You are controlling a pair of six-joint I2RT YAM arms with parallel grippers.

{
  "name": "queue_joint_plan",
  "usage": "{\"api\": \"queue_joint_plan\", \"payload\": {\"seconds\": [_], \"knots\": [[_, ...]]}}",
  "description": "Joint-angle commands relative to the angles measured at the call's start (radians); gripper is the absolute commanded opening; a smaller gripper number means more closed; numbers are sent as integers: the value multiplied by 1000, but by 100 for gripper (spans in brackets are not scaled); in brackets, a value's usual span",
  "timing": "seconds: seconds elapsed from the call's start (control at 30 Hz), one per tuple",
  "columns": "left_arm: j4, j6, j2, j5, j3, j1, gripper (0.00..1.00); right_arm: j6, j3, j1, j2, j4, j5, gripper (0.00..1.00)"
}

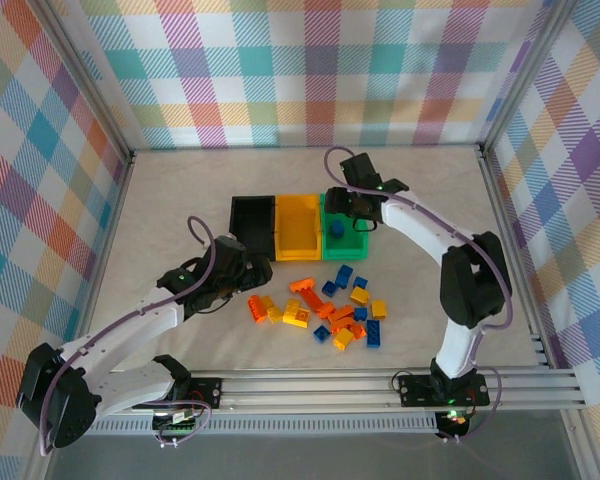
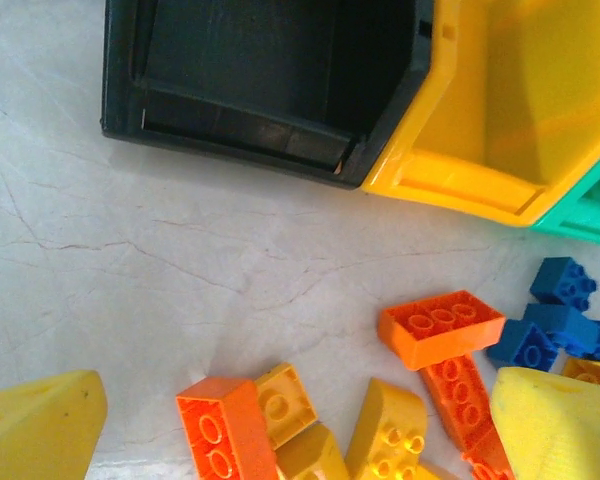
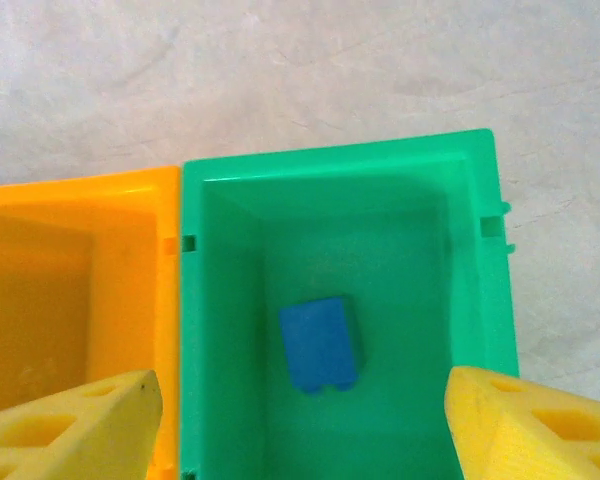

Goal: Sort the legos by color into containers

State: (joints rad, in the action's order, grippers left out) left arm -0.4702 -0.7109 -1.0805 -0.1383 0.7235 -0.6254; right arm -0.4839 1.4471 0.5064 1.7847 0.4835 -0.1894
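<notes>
Lifting straight up is what the right claw point(image 3: 302, 378) needs to do well here, I judge. Its fingers point(image 3: 80, 425) stand wide apart with nothing between them. A blue brick point(image 3: 320, 345) lies flat on the floor of the green bin point(image 3: 220, 300), directly below the gap. A vertical rise would keep the fingers off the bin's rim and off the yellow bin point(image 3: 70, 280) joined to its side, while a sideways drag risks nudging the whole row. The loose blue bricks point(image 2: 560, 285) on the side of the pile point(image 1: 330, 305) nearest the green bin look like the natural next pick for this arm.

The left claw point(image 2: 300, 400) hangs over the pile's left edge, its jaws also spread and holding nothing. Below it an orange brick point(image 2: 225, 435) lies touching a yellow brick point(image 2: 290, 400). A grip on the orange one should come down across its long sides and settle low before squeezing, or the yellow neighbour may lift with it. The black bin point(image 2: 230, 125) stands open just beyond a strip of table point(image 2: 130, 260), so the carry would be short if orange belongs there, which the pictures do not settle.
</notes>
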Motion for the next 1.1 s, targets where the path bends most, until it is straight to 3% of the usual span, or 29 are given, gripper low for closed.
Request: {"api": "queue_joint_plan", "payload": {"seconds": [0.0,0.27,0.57,1.07], "knots": [[-63,15,-58,19,15,2,95,12,-86,26,-110,-18,18,76],[-10,-62,-248,-18,-18,-99,86,-15,-326,41,-264,-108,45,76],[23,-115,-327,-13,-57,-134,62,-1,-406,41,-338,-128,41,76],[-8,-128,-227,-32,-98,-134,18,-16,-465,41,-367,-148,30,76]]}}
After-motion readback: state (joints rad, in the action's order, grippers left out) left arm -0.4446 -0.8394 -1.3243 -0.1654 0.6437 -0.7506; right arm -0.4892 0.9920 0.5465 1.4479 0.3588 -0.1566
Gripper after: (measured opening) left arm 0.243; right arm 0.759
